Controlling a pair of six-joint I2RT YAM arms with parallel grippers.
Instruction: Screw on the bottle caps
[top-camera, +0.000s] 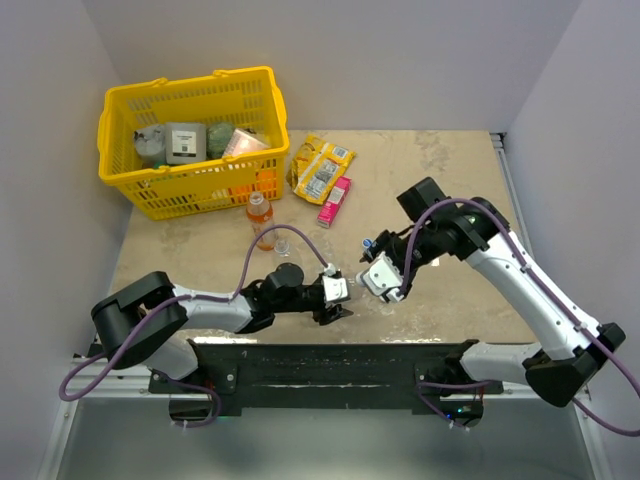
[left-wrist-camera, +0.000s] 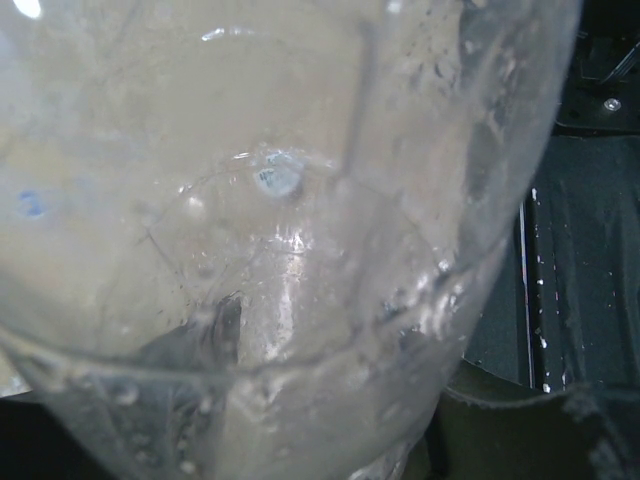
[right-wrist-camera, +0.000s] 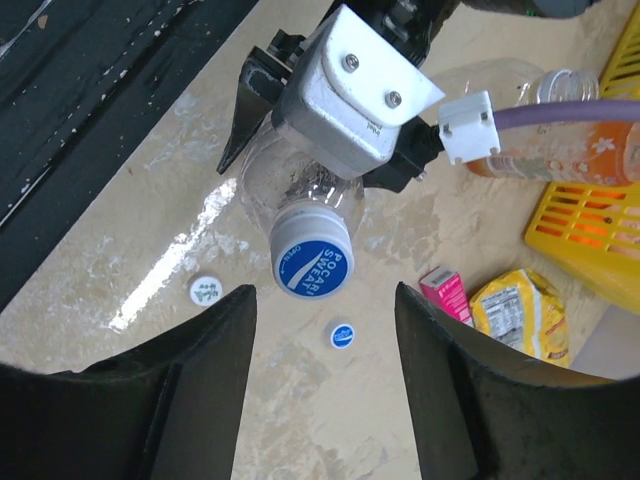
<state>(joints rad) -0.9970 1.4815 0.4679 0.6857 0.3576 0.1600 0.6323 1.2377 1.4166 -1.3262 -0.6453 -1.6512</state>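
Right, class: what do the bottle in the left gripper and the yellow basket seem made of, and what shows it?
Bottle: probably thin clear plastic, glossy; the table shows through its wall. Basket: likely moulded plastic, bright yellow, with open lattice walls.

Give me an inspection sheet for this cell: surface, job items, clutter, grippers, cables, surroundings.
Surface: beige mottled table, shiny streaks.
Job's things: clear bottle, blue cap on its neck; white cap and second blue cap loose on table; orange bottle, second clear bottle near yellow basket.
Clutter: yellow basket holds goods; yellow packet; pink packet.
Grippers: left gripper shut on clear bottle; right gripper open, empty.
Cables: purple cable along each arm.
Surroundings: grey walls; black rail at front.
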